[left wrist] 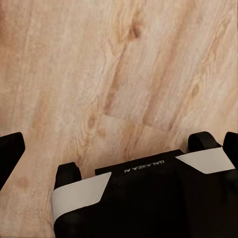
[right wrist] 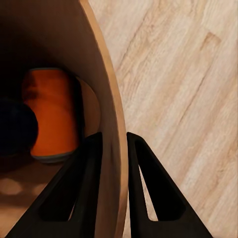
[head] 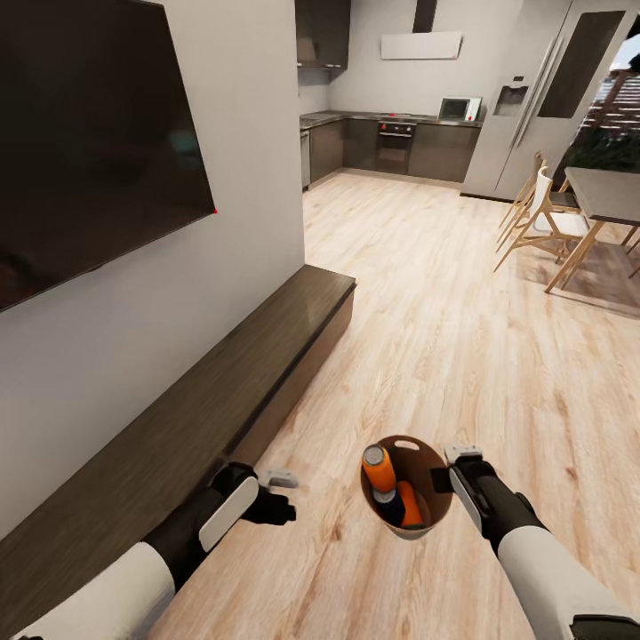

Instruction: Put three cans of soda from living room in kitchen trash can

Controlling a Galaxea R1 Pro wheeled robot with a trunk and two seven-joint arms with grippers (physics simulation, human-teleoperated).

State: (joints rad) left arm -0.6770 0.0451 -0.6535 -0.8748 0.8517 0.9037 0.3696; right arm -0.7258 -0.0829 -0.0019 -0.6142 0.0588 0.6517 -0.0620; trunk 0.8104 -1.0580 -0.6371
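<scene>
Right gripper (right wrist: 113, 148) is pinching the trash can (head: 436, 462) rim, one finger inside beside the orange cans (head: 382, 471). Left gripper (head: 277, 498) is carrying nothing, jaw open. I'd be keeping the bin level while rolling toward the kitchen (head: 391, 133).

A small round bucket-like bin (head: 425, 462) is shown brown-tan inside and pale grey outside. Inside the bin, two bright orange soda cans (head: 380, 469) with silver tops and one dark blue can (head: 390, 510) are seen. Black fingers (right wrist: 89, 188) are seen on the bin's tan wall (right wrist: 106, 124). The floor of light oak planks (head: 427, 293) under the bin is marked with brown knots and grain. Left of the bin, a long low bench of dark brown wood (head: 222, 391) is set below a black wall screen (head: 89, 142) on a pale grey wall (head: 258, 133).
</scene>
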